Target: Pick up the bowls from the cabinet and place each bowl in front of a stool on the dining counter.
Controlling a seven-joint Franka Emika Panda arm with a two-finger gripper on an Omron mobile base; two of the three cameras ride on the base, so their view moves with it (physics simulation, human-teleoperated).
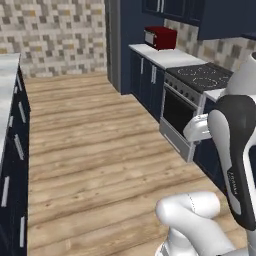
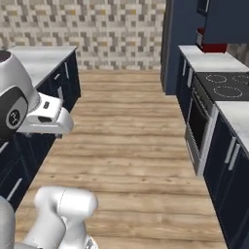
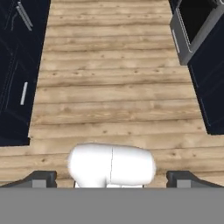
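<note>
The end effector [image 3: 112, 179] hangs wide open and empty above the wood floor [image 1: 95, 150]. No bowls are in sight; cabinets stand on both sides, so turn to face one squarely, handles within reach.

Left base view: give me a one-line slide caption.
Robot faces a wood-floored aisle, stove and red toaster on its right, gripper open.

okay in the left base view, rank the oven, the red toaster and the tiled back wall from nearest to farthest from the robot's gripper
Gripper, jaws open, looks down at the floor near the base.
1. Oven: right side, closest along the counter run.
2. Red toaster: further back on the right worktop.
3. Tiled back wall: at the far end of the room.
</note>
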